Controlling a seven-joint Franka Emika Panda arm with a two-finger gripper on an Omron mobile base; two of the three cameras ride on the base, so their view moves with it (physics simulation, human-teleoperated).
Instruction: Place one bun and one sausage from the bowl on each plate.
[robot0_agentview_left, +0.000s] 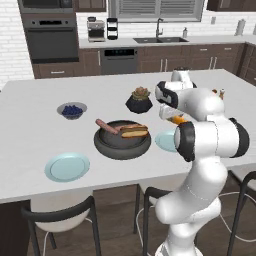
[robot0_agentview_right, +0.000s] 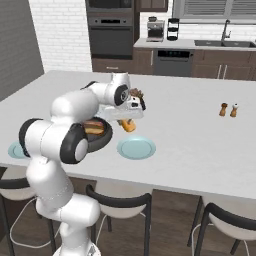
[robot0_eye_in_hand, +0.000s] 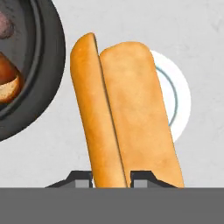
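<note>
Between our fingertips (robot0_eye_in_hand: 142, 178) sits one bun (robot0_eye_in_hand: 124, 116) — our gripper (robot0_eye_in_hand: 112, 179) grasping it above the counter (robot0_eye_in_hand: 131, 22), between the bowl (robot0_eye_in_hand: 41, 83) and a plate (robot0_eye_in_hand: 177, 94) — over its edge.

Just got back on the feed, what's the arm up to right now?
The claw is shut on a bun, carrying it above the counter, over the near plate beside the dark bowl. The bun hangs above that plate, not yet set down. The bowl holds another bun and a sausage resting against its rim. The other plate, on the bowl's far side, has nothing on it yet.
</note>
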